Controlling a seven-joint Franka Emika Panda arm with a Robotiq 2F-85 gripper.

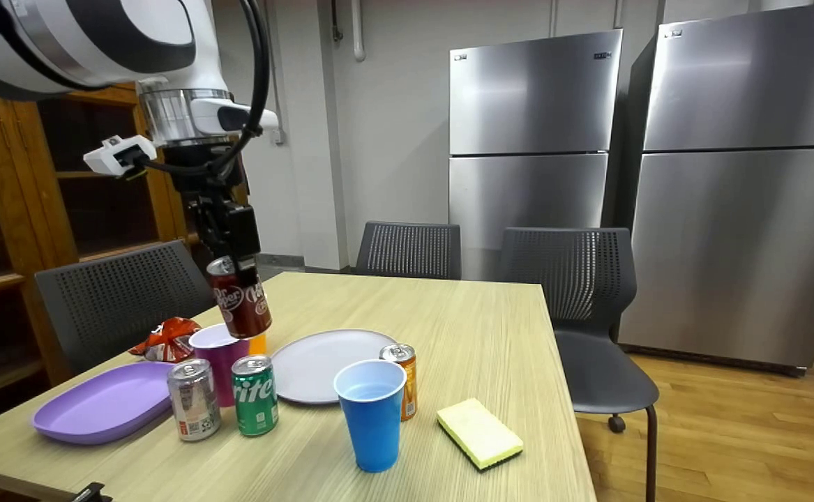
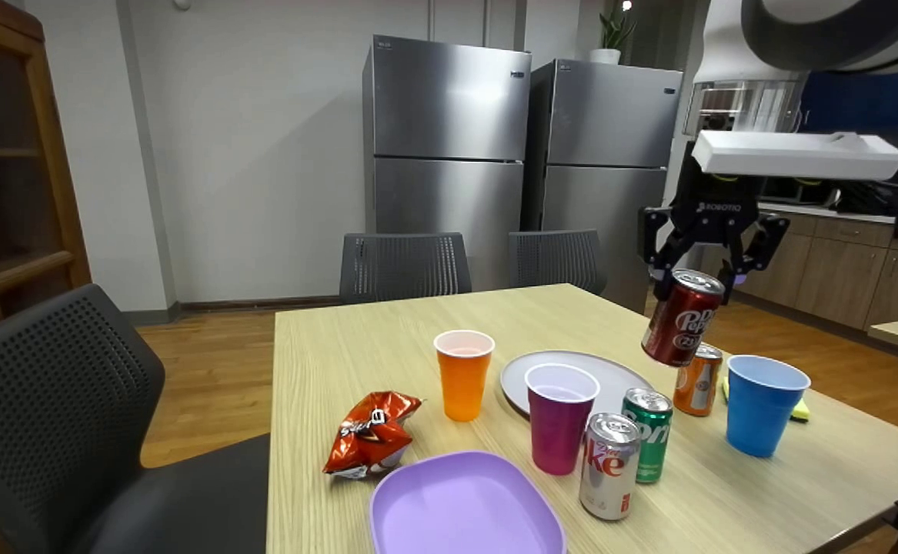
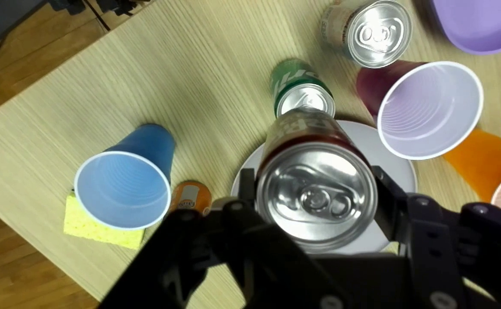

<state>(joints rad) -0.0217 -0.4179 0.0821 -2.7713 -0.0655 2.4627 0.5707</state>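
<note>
While the white arm reached in from an upper corner in both exterior views, its wrist bent down, so that the end effector hung above the tabletop, leaning a little off the vertical. Its fingers pressed on opposite sides of a dark red Dr Pepper can, grasping it by its upper half. The can hung in the air, tilted along with the wrist, its lid showing large in the wrist view. Below, past it in that view, lay a pale plate, with a green Sprite can, a small orange can, a purple cup and an orange cup standing near its rim. A silver Diet Coke can stood just beside the green Sprite can. Farther from the plate were an upright blue cup with a yellow sponge near it, and a lilac tray with a red snack bag just beside it. Beyond the tabletop stood dark chairs and, farther back, two steel refrigerators.
</note>
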